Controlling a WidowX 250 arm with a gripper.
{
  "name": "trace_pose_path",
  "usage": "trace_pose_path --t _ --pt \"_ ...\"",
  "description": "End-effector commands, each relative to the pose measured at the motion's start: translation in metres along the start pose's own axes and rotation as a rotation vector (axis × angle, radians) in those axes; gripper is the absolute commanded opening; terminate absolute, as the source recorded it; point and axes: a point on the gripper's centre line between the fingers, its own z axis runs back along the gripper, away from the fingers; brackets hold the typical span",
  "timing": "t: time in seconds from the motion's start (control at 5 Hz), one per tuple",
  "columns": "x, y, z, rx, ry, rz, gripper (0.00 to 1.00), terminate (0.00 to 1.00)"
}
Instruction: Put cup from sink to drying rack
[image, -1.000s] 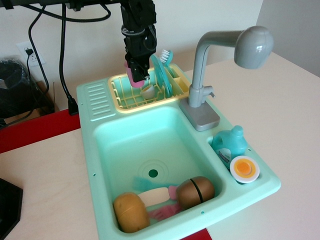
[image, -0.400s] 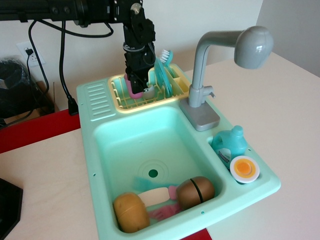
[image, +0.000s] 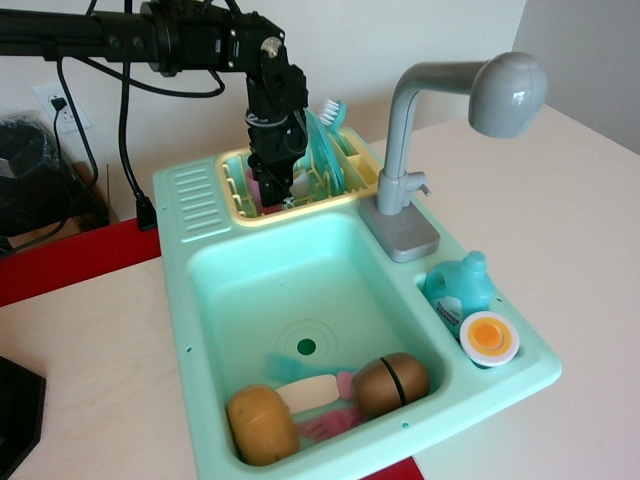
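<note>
Observation.image shows the gripper (image: 275, 188) lowered into the drying rack (image: 300, 185), which sits along the back edge of the sink (image: 330, 300), just left of the grey faucet (image: 440, 130). Only a sliver of the pink cup (image: 258, 186) shows at the left side of the black jaws, low inside the rack, and it looks gripped between them, though the contact itself is hidden, so I cannot tell for certain that they are clenched on it. The main risk, as I judge it, is release: if the cup is not yet seated on the rack's bars, it may tip onto its side or roll toward the basin in front of the rack. A second risk comes from the teal plate (image: 325, 150) and brush (image: 333, 110) standing in the rack just right of the gripper; widening jaws or a crooked retreat could knock them over. Lifting away before the cup is fully free could also drag the light rack off its seat behind the basin.
</note>
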Motion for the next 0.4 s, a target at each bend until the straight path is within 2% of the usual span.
trace_pose_path --t 0.0,0.2 --pt "0.003 0.002 0.023 0.016 -0.066 0.0 1.0 0.0" --pt "0.007 -0.002 0.051 0.032 -0.133 -0.014 1.0 1.0"
